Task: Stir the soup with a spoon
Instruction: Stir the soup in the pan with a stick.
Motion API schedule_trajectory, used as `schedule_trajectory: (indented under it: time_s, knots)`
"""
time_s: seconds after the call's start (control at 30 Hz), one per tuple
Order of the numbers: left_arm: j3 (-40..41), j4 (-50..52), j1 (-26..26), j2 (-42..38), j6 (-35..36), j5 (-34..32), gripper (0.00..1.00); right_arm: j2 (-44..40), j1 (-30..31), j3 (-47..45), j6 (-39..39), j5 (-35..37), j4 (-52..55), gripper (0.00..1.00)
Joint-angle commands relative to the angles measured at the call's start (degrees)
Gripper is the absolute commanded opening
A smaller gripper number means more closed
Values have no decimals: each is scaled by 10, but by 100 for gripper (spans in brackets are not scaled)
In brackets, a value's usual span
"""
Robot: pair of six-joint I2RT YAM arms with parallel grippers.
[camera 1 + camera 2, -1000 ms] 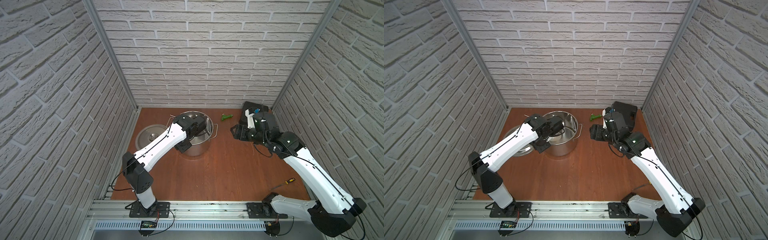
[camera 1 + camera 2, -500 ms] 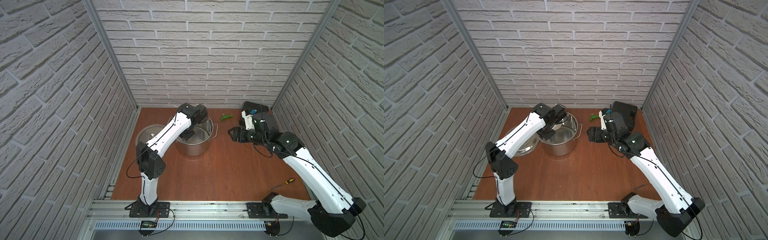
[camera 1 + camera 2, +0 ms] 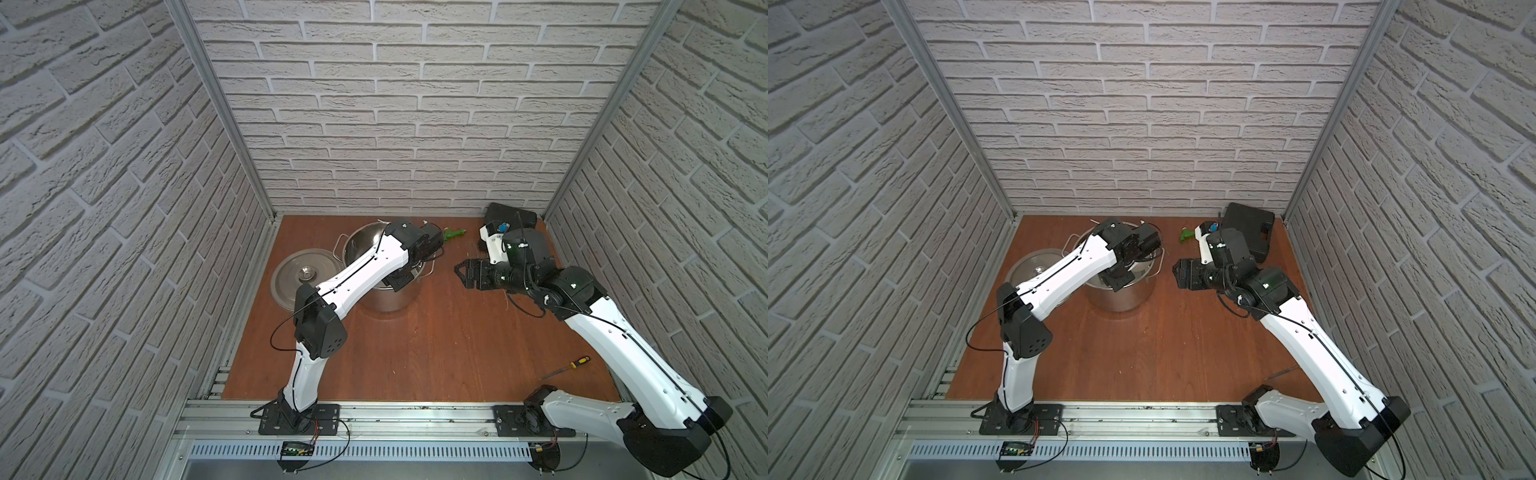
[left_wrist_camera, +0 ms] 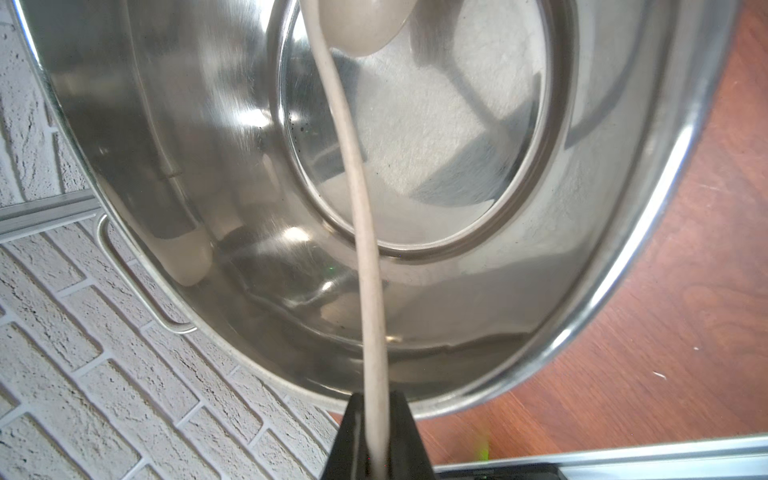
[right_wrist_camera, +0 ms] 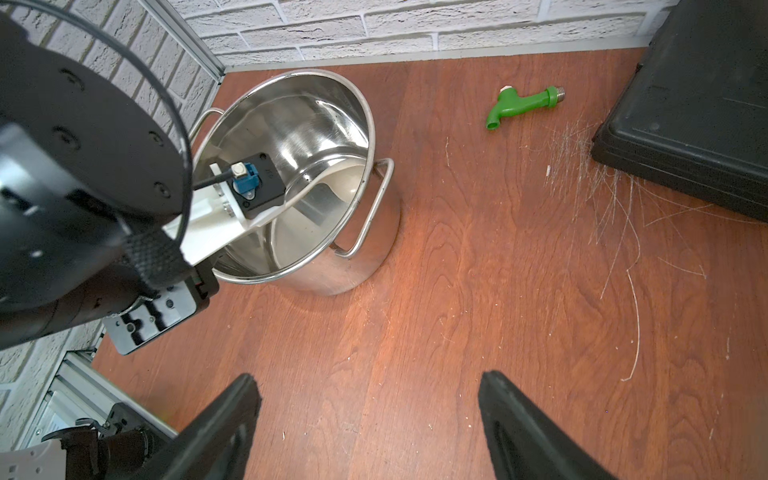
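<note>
the left gripper is clamped on the cream ladle by its handle, bowl down inside the steel pot. the right gripper gapes wide, empty, beside the pot.

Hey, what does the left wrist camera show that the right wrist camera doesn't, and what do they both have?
Only the left wrist view: the left gripper shut on the handle of the spoon, with that handle running its whole length down into the steel pot.

Only the right wrist view: the open right gripper, a green tap fitting, a black case, and the left arm above the pot.

Both: the pot, the spoon's bowl inside it, and the wooden table.
</note>
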State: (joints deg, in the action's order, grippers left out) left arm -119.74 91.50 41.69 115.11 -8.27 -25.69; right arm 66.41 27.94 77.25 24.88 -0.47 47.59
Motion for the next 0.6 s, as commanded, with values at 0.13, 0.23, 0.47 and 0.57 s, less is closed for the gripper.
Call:
schedule_trajectory:
  time_s: [0.13, 0.23, 0.47, 0.57]
  knots:
    - [97, 39, -1, -110, -26, 0, 0, -8, -2, -24, 22, -9, -46, 85]
    - [138, 42, -2, -144, -32, 2, 0, -7, -2, -28, 29, -10, -53, 85]
    - [185, 55, -44, -168, -35, -17, 0, -1, -1, -29, 38, -23, -63, 85]
    - [175, 48, -67, -160, -29, -31, 0, -1, 0, -32, 37, -24, -62, 88]
